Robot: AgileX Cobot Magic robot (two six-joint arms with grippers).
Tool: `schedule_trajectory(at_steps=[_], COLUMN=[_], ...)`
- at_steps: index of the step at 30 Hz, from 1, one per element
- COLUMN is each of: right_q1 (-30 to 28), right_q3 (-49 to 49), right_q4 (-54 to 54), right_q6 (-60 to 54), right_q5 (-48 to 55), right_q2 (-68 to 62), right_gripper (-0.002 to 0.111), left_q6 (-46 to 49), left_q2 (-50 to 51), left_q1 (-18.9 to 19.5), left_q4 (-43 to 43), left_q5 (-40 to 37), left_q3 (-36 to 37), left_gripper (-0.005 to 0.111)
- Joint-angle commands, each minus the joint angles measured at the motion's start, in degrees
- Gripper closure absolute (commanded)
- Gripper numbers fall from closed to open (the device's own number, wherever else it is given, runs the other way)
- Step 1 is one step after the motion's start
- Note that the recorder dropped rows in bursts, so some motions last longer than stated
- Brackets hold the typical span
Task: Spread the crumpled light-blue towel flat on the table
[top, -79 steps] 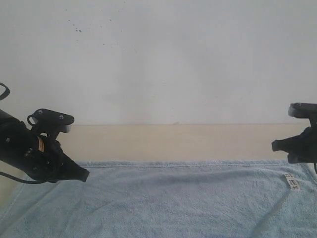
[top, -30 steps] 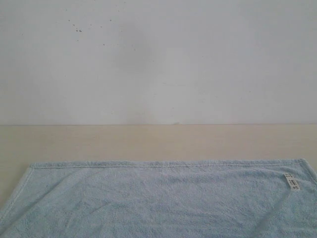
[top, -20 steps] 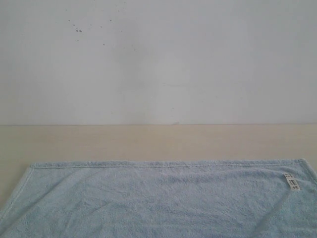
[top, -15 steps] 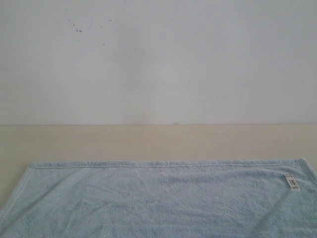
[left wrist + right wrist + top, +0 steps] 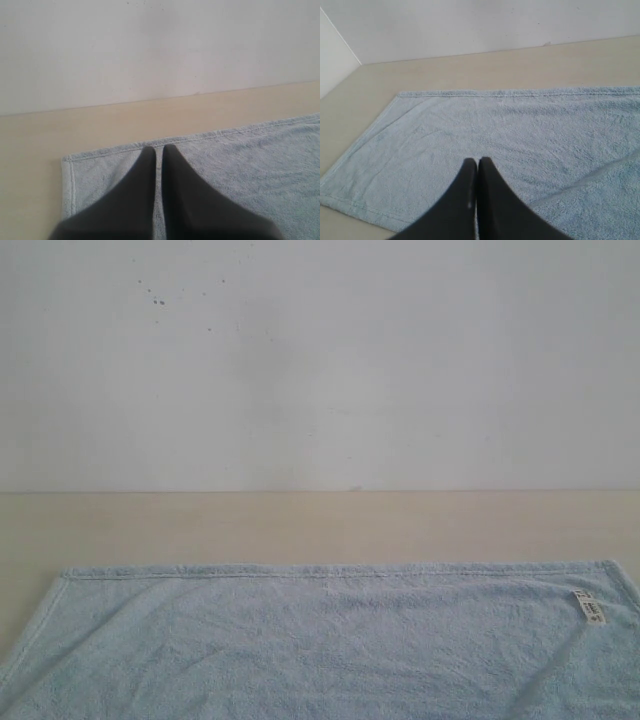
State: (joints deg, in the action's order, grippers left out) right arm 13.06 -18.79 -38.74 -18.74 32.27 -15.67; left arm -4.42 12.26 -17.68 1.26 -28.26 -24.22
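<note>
The light-blue towel (image 5: 330, 640) lies spread flat on the beige table (image 5: 300, 525), its far hem straight and its small white label (image 5: 590, 608) near the right far corner. Neither gripper shows in the exterior view. In the left wrist view my left gripper (image 5: 159, 148) hangs above the towel (image 5: 240, 160) near a hemmed corner, its black fingers (image 5: 145, 170) together with nothing between them. In the right wrist view my right gripper (image 5: 478, 161) is shut and empty above the middle of the towel (image 5: 495, 130).
A white wall (image 5: 320, 360) with a few dark specks rises behind the table. A bare strip of tabletop runs between the towel's far hem and the wall. A side wall (image 5: 332, 55) stands at the table's end in the right wrist view.
Both arms, over the towel's far corners 2.6 s ago, have left the exterior view. The towel has lain flat and unmoved during the last second.
</note>
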Motion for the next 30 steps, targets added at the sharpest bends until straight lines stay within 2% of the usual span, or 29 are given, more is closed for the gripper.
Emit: schedule_trajectory(at_steps=[1,6,8,9,11,15,21,30], right_q1=[0.16,0.16,0.05,0.05,0.05,0.05,0.05,0.05], right_q3=[0.09,1.22,4.63,7.81,11.56,13.44,18.79,18.79], right_q4=[0.1,0.09,2.89,8.86,15.15,27.12,31.03,34.61], right_q6=[0.26,0.4,0.19,0.55,3.76,9.56,16.69,18.13], right_q5=[0.1,-0.61,-4.41,-11.27,-17.34,-18.46,-26.43,-25.51], right_q2=[0.36,0.46,3.59,7.26,13.94,15.67,15.67,15.67], right_gripper=[0.108,0.108,0.108,0.108,0.108,0.108,0.108,0.108], left_q6=[0.25,0.25,0.25,0.25,0.25,0.25,0.25,0.25], left_q2=[-0.19,-0.19,-0.19,-0.19,-0.19,-0.33,-0.45,-0.45], left_q1=[-0.21,-0.21,-0.21,-0.21,-0.21,-0.22,-0.22,-0.22], left_q4=[-0.2,-0.2,-0.2,-0.2,-0.2,-0.2,-0.2,-0.2], left_q5=[-0.13,-0.13,-0.13,-0.13,-0.13,-0.01,-0.01,-0.01], left_q3=[0.25,0.25,0.25,0.25,0.25,0.25,0.25,0.25], left_gripper=[0.102,0.102,0.102,0.102,0.102,0.102,0.102,0.102])
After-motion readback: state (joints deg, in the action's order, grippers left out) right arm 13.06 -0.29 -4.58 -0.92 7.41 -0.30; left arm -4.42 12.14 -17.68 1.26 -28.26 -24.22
